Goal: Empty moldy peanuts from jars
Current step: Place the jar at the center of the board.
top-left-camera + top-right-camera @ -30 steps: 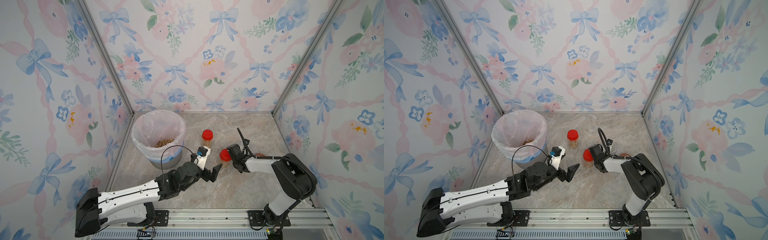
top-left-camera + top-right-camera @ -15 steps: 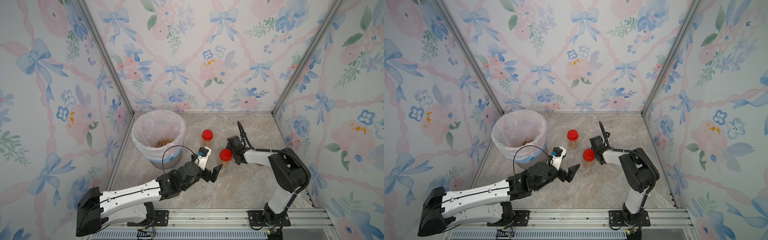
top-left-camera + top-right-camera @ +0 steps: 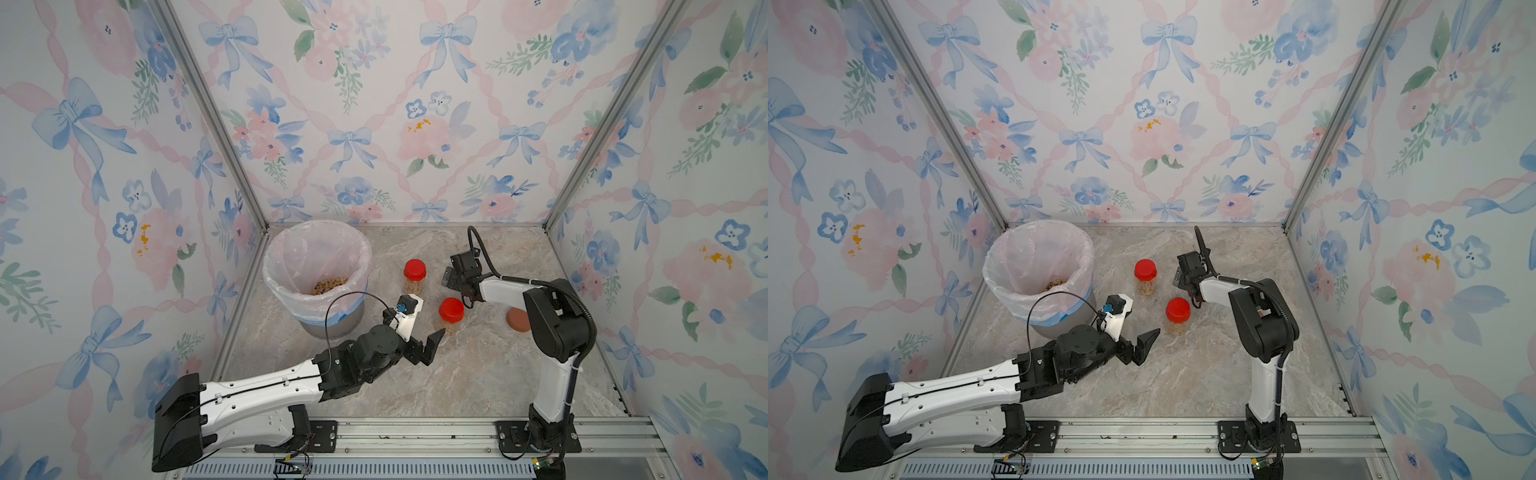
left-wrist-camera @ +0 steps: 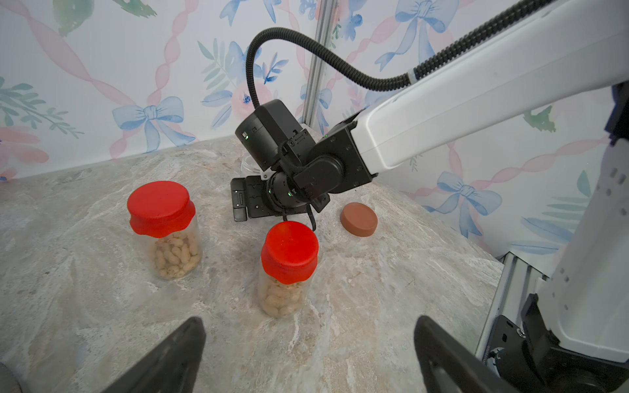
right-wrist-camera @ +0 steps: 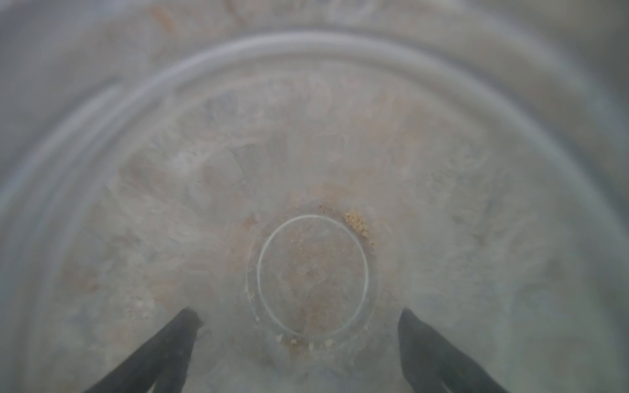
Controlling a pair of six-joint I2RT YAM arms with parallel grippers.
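Two jars with red lids stand mid-table, each part full of moldy peanuts (image 4: pixel 175 253): a nearer jar (image 3: pixel 451 311) (image 4: pixel 289 258) and a farther jar (image 3: pixel 414 272) (image 4: pixel 160 211). My left gripper (image 3: pixel 428 343) (image 4: pixel 308 323) is open and high, a short way in front of the nearer jar and facing it. Behind the jars, my right gripper (image 3: pixel 459 276) (image 5: pixel 297 313) points down over a third, wider clear jar (image 5: pixel 311 275). That jar is lidless and holds only crumbs. The right gripper's widely spread fingers are not closed on the jar's sides. The third jar's walls and round base show past the gripper.
A grey bin (image 3: pixel 332 324) with a pink liner stands at the back left, with peanuts (image 3: pixel 330 286) at its bottom. A loose brown lid (image 3: pixel 517 320) (image 4: pixel 359 219) lies flat on the marble at the right, beside the right arm's elbow. Papered walls close in three sides.
My right gripper has moved from beside the nearer red-lidded jar toward the back of the table. The left arm and both red-lidded jars have stayed put.
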